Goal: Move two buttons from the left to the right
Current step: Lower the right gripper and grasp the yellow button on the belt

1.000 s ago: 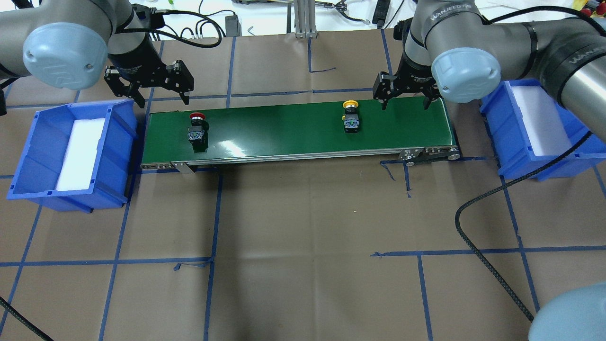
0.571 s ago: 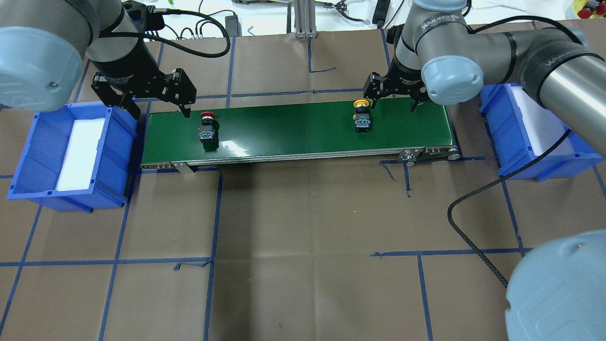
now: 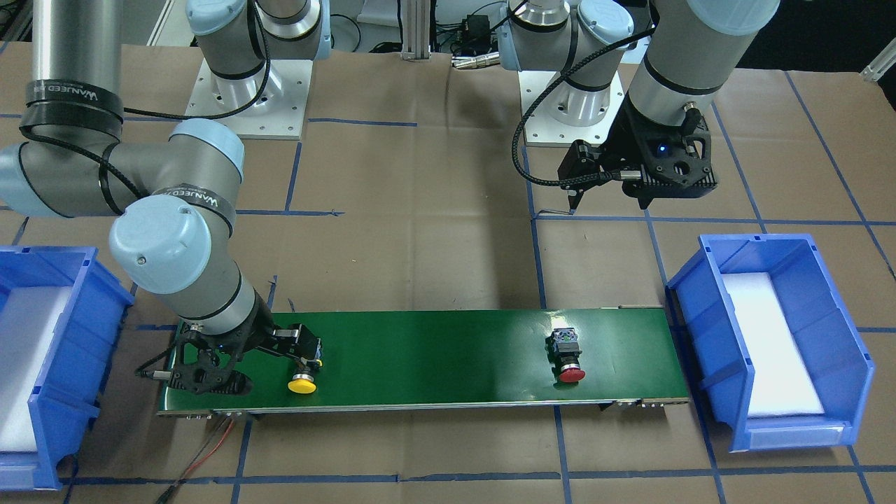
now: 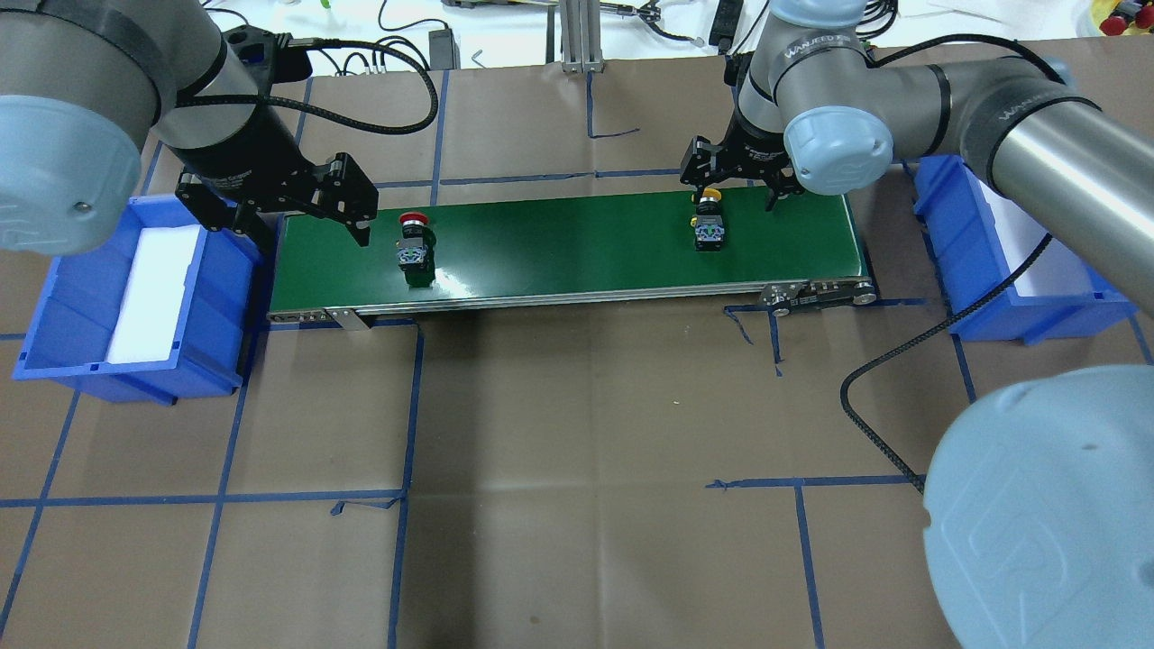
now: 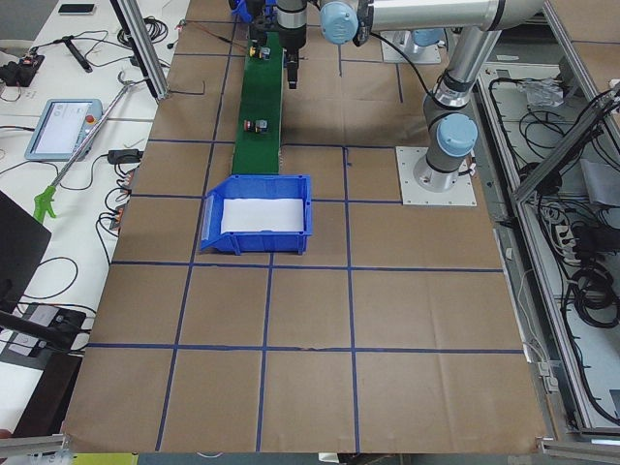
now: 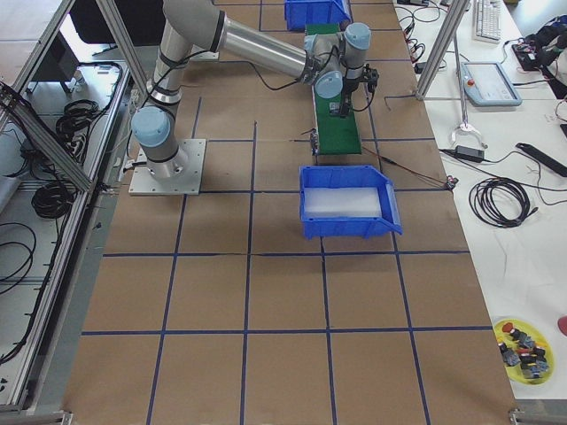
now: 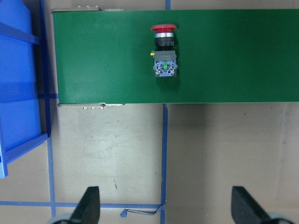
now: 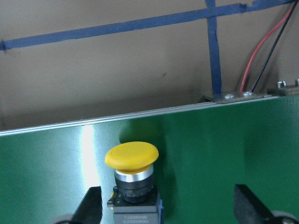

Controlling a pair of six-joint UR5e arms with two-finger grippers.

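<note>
Yellow cap to the far edge of the belt, the yellow button (image 4: 709, 227) lies on its side near the right end of the green conveyor belt (image 4: 559, 243). The right gripper (image 4: 732, 191) is low over it. Its two fingers are wide apart and hold nothing. In the right wrist view the button (image 8: 131, 161) is between the fingers (image 8: 91, 207), nearer to one of them, and I cannot see any contact. The right arm comes from the right side with the elbow bent and the wrist turned down.

The red button (image 4: 414, 248) lies also on its side, on the left part of the belt, with the cap to the far edge. The left gripper (image 4: 314, 236) hangs higher, near the left end of the belt, on the robot's side of it. It is opened wide and empty.

A blue bin (image 4: 54, 297) with white foam inside stands at each end of the belt; the right bin (image 4: 938, 198) is partly hidden by the right arm. The table has brown paper with blue tape lines.
</note>
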